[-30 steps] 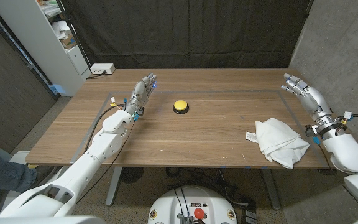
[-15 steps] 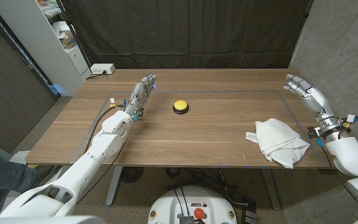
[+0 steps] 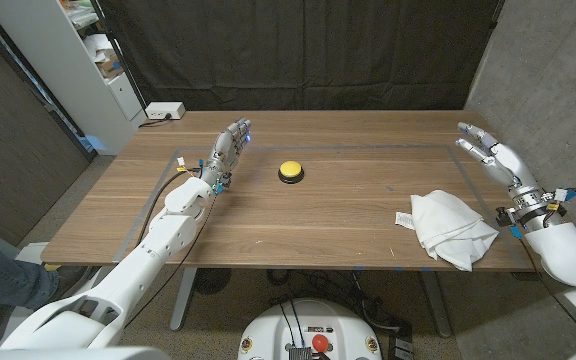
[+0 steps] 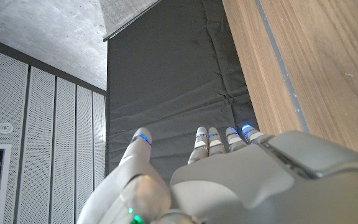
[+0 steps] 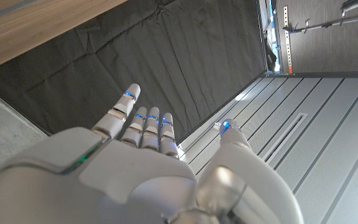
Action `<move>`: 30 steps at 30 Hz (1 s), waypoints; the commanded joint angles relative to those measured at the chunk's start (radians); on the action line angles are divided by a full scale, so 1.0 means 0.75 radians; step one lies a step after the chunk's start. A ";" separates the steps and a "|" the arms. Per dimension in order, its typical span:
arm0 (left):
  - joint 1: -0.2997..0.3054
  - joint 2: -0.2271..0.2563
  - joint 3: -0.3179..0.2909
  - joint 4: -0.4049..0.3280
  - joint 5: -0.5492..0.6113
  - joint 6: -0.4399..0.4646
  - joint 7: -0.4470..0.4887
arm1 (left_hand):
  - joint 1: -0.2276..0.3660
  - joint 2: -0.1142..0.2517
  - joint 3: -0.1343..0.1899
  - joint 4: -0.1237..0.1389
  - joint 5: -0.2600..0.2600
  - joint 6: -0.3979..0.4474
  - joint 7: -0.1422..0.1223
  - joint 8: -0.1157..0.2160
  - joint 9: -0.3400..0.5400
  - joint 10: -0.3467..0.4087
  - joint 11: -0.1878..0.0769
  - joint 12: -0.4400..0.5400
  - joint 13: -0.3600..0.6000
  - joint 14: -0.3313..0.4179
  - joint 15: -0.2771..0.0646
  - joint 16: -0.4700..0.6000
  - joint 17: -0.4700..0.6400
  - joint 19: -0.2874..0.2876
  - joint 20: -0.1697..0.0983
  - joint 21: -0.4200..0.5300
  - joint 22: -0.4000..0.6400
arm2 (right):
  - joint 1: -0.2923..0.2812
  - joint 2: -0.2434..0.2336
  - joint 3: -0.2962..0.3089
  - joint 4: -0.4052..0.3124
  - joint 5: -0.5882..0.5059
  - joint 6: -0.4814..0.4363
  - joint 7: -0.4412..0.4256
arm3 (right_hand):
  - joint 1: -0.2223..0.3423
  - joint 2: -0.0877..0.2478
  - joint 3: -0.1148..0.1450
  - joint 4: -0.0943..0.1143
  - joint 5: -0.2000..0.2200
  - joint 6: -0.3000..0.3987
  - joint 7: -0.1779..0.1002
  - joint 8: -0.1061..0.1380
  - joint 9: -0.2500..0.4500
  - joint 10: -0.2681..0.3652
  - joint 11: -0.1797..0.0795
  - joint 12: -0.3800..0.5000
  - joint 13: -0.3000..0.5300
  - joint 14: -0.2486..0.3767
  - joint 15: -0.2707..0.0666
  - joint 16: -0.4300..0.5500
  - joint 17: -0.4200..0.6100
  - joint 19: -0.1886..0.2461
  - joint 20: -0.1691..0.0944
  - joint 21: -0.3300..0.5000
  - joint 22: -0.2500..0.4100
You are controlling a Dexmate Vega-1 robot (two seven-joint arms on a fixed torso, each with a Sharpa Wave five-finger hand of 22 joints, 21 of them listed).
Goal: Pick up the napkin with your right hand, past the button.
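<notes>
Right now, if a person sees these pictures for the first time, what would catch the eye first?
Probably the yellow button, bright against the wooden table near its middle. Next, the crumpled white napkin near the table's right front edge, with the right hand open in the air beyond it, fingers spread.

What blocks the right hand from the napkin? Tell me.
Nothing visible. The right hand hangs open past the napkin, with bare table between them. The yellow button sits well off toward the left hand.
</notes>
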 commanded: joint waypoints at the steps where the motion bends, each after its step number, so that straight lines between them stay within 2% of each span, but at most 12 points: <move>1: -0.009 -0.006 0.005 0.004 0.009 -0.001 0.006 | 0.018 0.000 -0.006 0.001 0.000 0.008 0.001 -0.003 0.003 0.009 0.003 0.000 0.003 -0.003 0.005 0.001 0.008 -0.011 0.004 -0.001 0.002 | -0.015 -0.004 0.043 0.013 -0.180 0.033 -0.058 | 0.011 0.010 0.001 -0.008 0.006 0.013 -0.001 0.005 0.003 0.010 -0.003 -0.001 0.001 0.015 0.001 0.006 0.001 0.010 -0.004 -0.003 0.005; 6: -0.020 -0.011 0.011 0.010 0.014 0.002 0.005 | 0.019 0.000 -0.007 0.001 0.000 0.008 0.002 -0.003 0.003 0.009 0.002 -0.002 0.003 -0.003 0.004 0.001 0.008 -0.011 0.003 -0.001 0.002 | -0.019 -0.007 0.073 0.015 -0.323 0.054 -0.111 | 0.013 0.010 0.002 -0.010 0.008 0.014 -0.002 0.005 0.003 0.012 -0.002 -0.003 0.001 0.016 -0.001 0.006 -0.001 0.011 -0.004 -0.006 0.005; 16: -0.034 -0.016 0.015 0.025 0.013 0.003 -0.004 | 0.019 0.000 -0.009 0.001 0.000 0.008 0.000 -0.004 0.003 0.010 0.002 -0.004 0.004 -0.004 0.004 0.001 0.008 -0.011 0.003 -0.001 0.002 | -0.029 -0.015 0.096 0.012 -0.428 0.050 -0.153 | 0.015 0.011 0.002 -0.012 0.011 0.015 -0.006 0.004 0.003 0.016 -0.007 -0.007 0.001 0.019 -0.003 0.005 -0.003 0.014 -0.004 -0.010 0.005; 20: -0.036 -0.022 0.013 0.032 0.012 -0.002 -0.002 | 0.019 0.001 -0.010 0.001 0.000 0.009 -0.001 -0.004 0.003 0.011 0.001 -0.005 0.004 -0.004 0.004 0.001 0.008 -0.011 0.003 -0.001 0.002 | -0.037 -0.027 0.111 0.000 -0.514 0.042 -0.180 | 0.016 0.011 0.002 -0.013 0.012 0.016 -0.005 0.004 0.003 0.019 -0.006 -0.008 0.001 0.020 -0.003 0.004 -0.004 0.016 -0.004 -0.012 0.005; 30: -0.035 -0.027 0.012 0.043 0.012 -0.003 -0.004 | 0.020 0.001 -0.012 0.001 0.000 0.011 -0.001 -0.004 0.003 0.011 0.002 -0.007 0.004 -0.004 0.004 0.001 0.008 -0.012 0.002 -0.001 0.002 | -0.043 -0.058 0.108 -0.007 -0.560 0.020 -0.190 | 0.017 0.011 0.002 -0.014 0.015 0.013 -0.006 0.001 0.003 0.016 -0.003 -0.016 0.002 0.020 -0.004 0.002 -0.006 0.019 -0.003 -0.017 0.005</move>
